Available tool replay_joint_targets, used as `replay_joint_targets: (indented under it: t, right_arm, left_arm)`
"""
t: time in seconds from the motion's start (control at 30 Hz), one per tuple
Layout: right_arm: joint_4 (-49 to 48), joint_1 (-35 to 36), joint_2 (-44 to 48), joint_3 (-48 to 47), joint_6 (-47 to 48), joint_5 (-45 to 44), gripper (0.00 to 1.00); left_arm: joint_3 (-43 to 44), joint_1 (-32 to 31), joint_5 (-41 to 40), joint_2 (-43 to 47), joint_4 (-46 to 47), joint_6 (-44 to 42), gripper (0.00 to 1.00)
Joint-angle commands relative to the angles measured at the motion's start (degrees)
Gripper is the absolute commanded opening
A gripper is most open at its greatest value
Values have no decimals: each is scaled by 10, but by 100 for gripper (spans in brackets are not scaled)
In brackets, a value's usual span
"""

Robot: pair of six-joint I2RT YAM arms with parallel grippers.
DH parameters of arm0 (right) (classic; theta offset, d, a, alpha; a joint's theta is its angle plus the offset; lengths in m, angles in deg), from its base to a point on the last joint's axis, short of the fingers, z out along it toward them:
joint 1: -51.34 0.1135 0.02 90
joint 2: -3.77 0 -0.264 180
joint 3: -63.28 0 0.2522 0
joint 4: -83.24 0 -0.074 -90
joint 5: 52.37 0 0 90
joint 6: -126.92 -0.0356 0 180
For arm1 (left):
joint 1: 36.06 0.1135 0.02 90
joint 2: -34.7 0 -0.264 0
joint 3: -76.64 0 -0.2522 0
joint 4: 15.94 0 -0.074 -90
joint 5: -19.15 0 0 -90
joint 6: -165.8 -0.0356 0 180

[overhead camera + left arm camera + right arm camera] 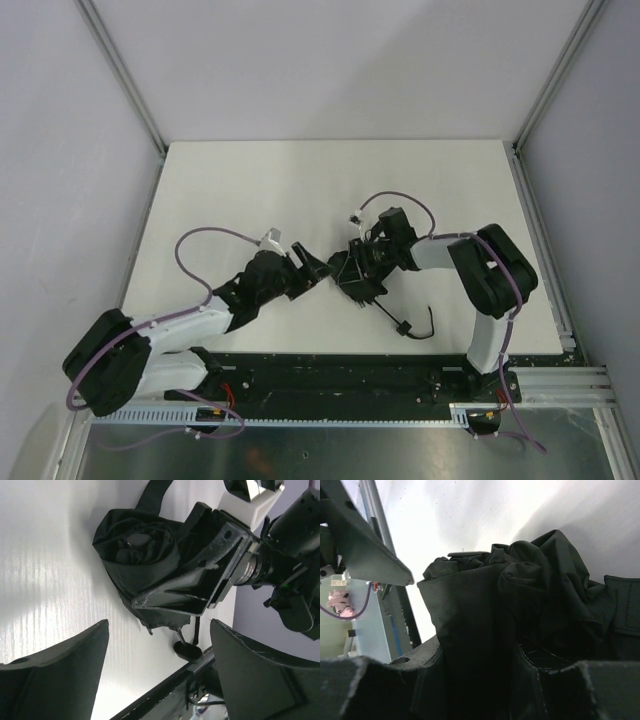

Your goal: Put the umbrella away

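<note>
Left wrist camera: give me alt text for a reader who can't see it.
A bundled black umbrella lies on a white table, clamped by the right gripper reaching in from the upper right. The left gripper stands wide open in the foreground, empty and short of the umbrella.

Bright diffuse light, soft shadows, glare on white table [30, 580].

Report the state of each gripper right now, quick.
Left gripper: open, jaws wide apart, holding nothing.
Right gripper: closed on the folded black umbrella, fabric bunched between its fingers.
</note>
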Motion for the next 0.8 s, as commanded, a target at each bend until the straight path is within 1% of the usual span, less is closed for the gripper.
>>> replay_joint_targets:
  t: [0.0, 0.1, 0.27, 0.43, 0.57, 0.77]
  right_arm:
    - [146, 7, -68, 26, -3, -16, 0]
    - [145, 8, -71, 25, -2, -17, 0]
    - [126, 4, -78, 25, -5, 1, 0]
    - [110, 3, -87, 24, -11, 16, 0]
    - [107, 1, -87, 24, -13, 23, 0]
    - [116, -4, -79, 15, -5, 28, 0]
  left_arm:
    - [19, 22, 4, -29, 44, 89, 87]
    - [17, 39, 8, -56, 45, 131, 87]
    - [44, 47, 12, -115, 50, 148, 87]
    - [70, 43, 20, -162, 80, 115, 88]
    - [60, 28, 11, -174, 105, 106, 89]
    - [42, 11, 19, -219, 108, 170, 88]
